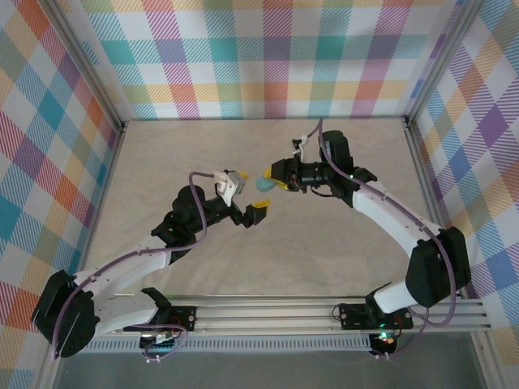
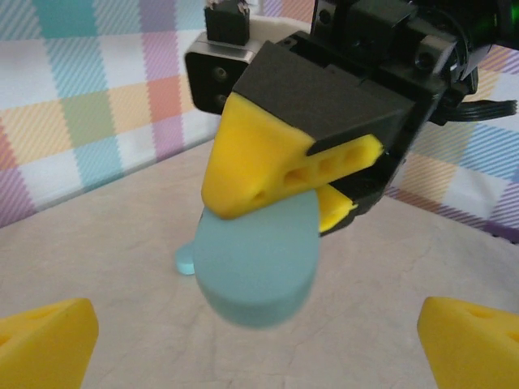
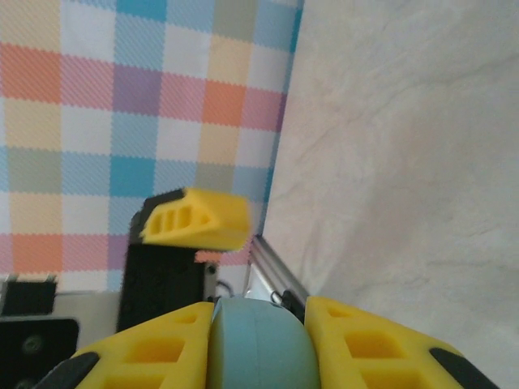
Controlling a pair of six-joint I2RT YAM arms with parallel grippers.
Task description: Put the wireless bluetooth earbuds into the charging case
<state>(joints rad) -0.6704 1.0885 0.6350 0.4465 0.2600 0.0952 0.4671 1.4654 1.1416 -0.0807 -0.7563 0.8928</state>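
Note:
My right gripper is raised above the table's middle, shut on a pale blue oval charging case. In the right wrist view the case sits wedged between both yellow fingers. The left wrist view has the case hanging closed below the right gripper's yellow fingers. My left gripper stands open just below and left of the case, its fingertips wide apart with nothing between them. One tiny pale blue earbud lies on the table behind the case. The other earbuds are out of view.
The table is a beige mat boxed in by plaid walls and an aluminium frame. A metal rail carries both arm bases along the near edge. The left gripper's finger shows close ahead in the right wrist view.

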